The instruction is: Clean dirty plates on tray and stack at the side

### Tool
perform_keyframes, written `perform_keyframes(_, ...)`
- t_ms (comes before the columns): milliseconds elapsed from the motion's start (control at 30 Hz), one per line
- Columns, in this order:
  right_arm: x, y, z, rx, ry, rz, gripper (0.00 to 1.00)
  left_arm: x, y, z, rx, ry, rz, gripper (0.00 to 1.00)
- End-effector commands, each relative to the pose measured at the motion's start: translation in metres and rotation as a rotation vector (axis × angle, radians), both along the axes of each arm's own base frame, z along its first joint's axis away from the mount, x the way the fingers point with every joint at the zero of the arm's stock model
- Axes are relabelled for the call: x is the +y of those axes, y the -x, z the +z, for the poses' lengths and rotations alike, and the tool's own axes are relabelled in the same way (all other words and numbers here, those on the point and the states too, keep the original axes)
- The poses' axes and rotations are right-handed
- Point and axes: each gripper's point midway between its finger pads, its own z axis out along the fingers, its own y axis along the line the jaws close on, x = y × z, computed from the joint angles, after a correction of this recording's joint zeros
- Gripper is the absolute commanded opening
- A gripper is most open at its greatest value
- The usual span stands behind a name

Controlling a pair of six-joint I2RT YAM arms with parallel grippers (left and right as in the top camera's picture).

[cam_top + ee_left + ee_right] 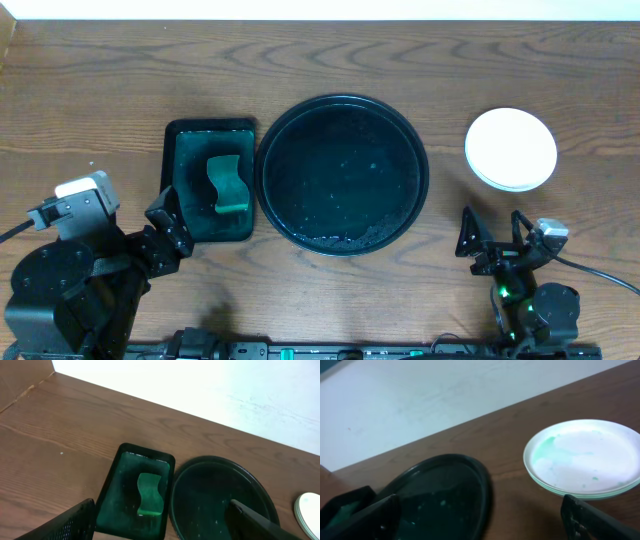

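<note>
The right gripper (493,243) hangs low over the near edge of the table, its two fingers (600,521) spread wide, gripping nothing and touching nothing. Ahead of those fingers and to their right, a stack of white plates (585,457) sits on the bare wood tabletop (100,80). The rims are nested one on another and the top plate is faintly smeared with pale teal. Ahead and to their left lies the round black tray (342,101), apart from the stack, its dark floor flecked with pale specks.

Across the table, the left gripper (168,224) is likewise wide open, its fingers (62,525) empty. Just beyond them is a rectangular green tray (210,125), with a wavy green sponge (228,184) lying on its wet floor. From overhead, one fingertip reaches the near left corner of this tray; whether it touches the rim cannot be told. The green tray's far side sits just beside the black tray's rim.
</note>
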Motion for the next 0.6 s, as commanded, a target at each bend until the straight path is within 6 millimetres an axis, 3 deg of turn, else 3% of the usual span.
perform_keyframes(0,0.0068,-0.0004,-0.0093,-0.006,0.038,0.071,0.99,0.0003,-0.0004,0.0021,-0.003,-0.017,-0.008,0.83)
perform_keyframes(567,0.0038,-0.0023,-0.0152,-0.052,0.337,0.11,0.99,0.0003,-0.0004,0.0021,-0.003,-0.017,-0.008,0.83)
